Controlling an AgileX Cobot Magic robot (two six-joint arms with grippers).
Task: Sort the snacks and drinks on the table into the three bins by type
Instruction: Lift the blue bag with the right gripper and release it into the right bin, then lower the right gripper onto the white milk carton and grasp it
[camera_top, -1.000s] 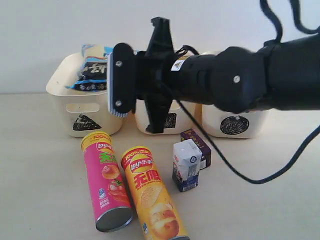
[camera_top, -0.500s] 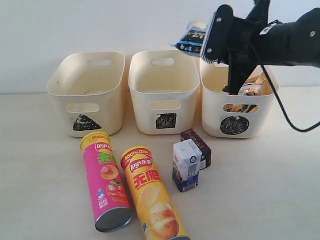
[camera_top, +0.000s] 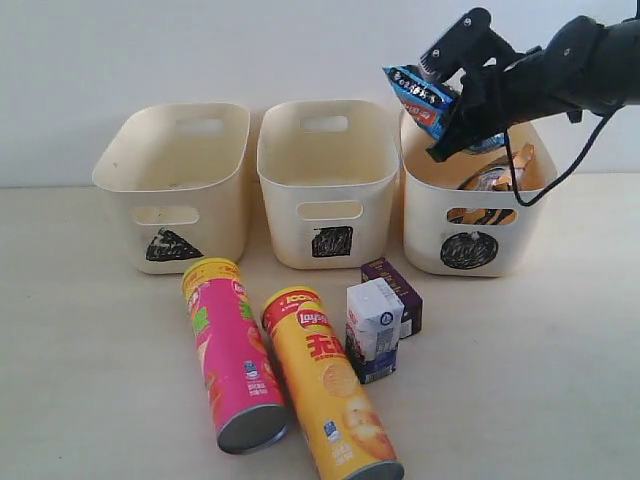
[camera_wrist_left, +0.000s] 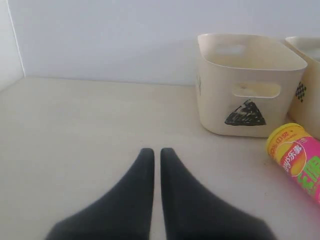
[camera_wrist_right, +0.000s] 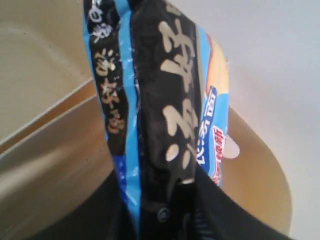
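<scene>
My right gripper (camera_top: 452, 100) is shut on the blue foil bag (camera_top: 422, 98) and holds it tilted in the air over the circle bin (camera_top: 470, 250), at that bin's left rim. In the right wrist view the blue bag (camera_wrist_right: 160, 100) fills the frame between my right gripper's (camera_wrist_right: 170, 200) fingers. An orange bag (camera_top: 492, 178) lies inside the circle bin. The pink tube (camera_top: 230, 350) and the orange-yellow tube (camera_top: 330, 385) lie on the table (camera_top: 90, 380). Beside them stand the white carton (camera_top: 375, 330) and the purple carton (camera_top: 400, 285). My left gripper (camera_wrist_left: 157, 152) is shut, in the air over bare table.
The triangle bin (camera_top: 170, 215) and the square bin (camera_top: 325, 215) stand in a row left of the circle bin, nothing visible inside them. The left wrist view shows the triangle bin (camera_wrist_left: 245, 85) and the pink tube's lid end (camera_wrist_left: 295, 155) ahead. A wall runs behind the bins.
The right arm swung from over the left bins to the circle bin with the blue bag, which now tilts lower. Both tubes have shifted slightly right and turned.
</scene>
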